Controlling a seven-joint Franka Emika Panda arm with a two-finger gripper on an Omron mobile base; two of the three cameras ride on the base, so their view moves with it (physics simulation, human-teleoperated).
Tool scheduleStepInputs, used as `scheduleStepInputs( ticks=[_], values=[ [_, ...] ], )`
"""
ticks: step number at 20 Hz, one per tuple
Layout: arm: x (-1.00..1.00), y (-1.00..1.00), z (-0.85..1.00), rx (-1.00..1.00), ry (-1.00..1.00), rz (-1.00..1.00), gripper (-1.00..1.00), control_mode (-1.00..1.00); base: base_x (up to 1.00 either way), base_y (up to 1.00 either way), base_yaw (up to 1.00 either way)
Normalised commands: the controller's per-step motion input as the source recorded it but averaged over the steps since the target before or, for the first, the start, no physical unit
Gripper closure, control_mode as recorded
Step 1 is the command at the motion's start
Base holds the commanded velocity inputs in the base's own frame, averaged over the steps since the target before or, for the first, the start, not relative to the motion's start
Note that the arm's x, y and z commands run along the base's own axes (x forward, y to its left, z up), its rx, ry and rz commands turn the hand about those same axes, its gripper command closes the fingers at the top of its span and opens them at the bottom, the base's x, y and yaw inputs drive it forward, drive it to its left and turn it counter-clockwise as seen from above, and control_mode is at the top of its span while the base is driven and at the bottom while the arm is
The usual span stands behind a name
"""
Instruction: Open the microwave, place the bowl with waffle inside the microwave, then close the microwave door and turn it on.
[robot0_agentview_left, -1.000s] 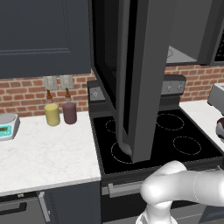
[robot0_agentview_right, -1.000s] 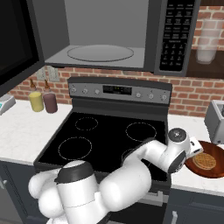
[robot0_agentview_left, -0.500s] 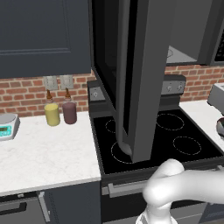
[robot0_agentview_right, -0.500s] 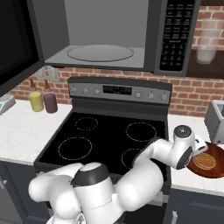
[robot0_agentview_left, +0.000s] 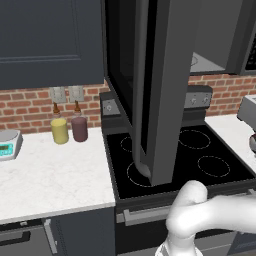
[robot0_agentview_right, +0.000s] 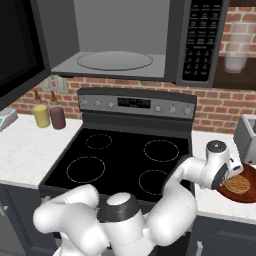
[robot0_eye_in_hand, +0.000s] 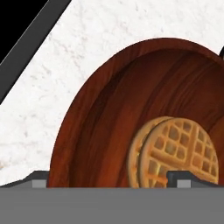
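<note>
The microwave (robot0_agentview_right: 200, 40) hangs above the stove, and its pale inside with the round turntable (robot0_agentview_right: 114, 60) is exposed. The microwave door (robot0_agentview_right: 17, 45) stands swung wide to the left; in the left base view the microwave door (robot0_agentview_left: 160, 90) is seen edge-on. The dark reddish-brown bowl (robot0_agentview_right: 248, 194) rests on the white counter right of the stove and holds a round waffle (robot0_agentview_right: 236, 184). My gripper (robot0_agentview_right: 231, 170) hovers at the bowl's left rim. In the hand view the bowl (robot0_eye_in_hand: 118, 113) and waffle (robot0_eye_in_hand: 175, 151) loom close, and my gripper (robot0_eye_in_hand: 109, 178) is open and straddles the near rim.
The black stove (robot0_agentview_right: 125, 160) lies under the microwave. A yellow bottle (robot0_agentview_right: 41, 115) and a purple bottle (robot0_agentview_right: 57, 117) stand on the left counter by the brick wall. A metal appliance (robot0_agentview_right: 247, 135) sits behind the bowl. A small scale (robot0_agentview_left: 7, 144) sits far left.
My hand has slid a little to the right, closer over the bowl. The jaws stay open and the bowl has shifted slightly to the right.
</note>
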Motion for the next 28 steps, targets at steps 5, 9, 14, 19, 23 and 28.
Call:
scheduleStepInputs(
  ticks=[5, 9, 14, 19, 23, 28],
  values=[
    [0.01, -0.18, -0.16, 0.00, 0.07, 0.00, -1.00, -1.00, 0.00, 0.00, 0.00],
    [0.00, -0.06, -0.14, 0.00, 0.06, 0.00, -1.00, -1.00, 0.00, 0.00, 0.00],
    [0.00, 0.00, -0.13, 0.00, 0.05, 0.00, -1.00, -1.00, 0.00, 0.00, 0.00],
    [0.00, 0.00, -0.12, 0.00, 0.02, 0.00, -1.00, -1.00, 0.00, 0.00, 0.00],
    [0.00, 0.00, -0.07, 0.00, 0.00, 0.00, -1.00, -1.00, 0.00, 0.00, 0.00],
    [0.00, 0.00, 0.00, 0.00, 0.00, 0.00, -1.00, -1.00, 0.00, 0.00, 0.00]
  ],
)
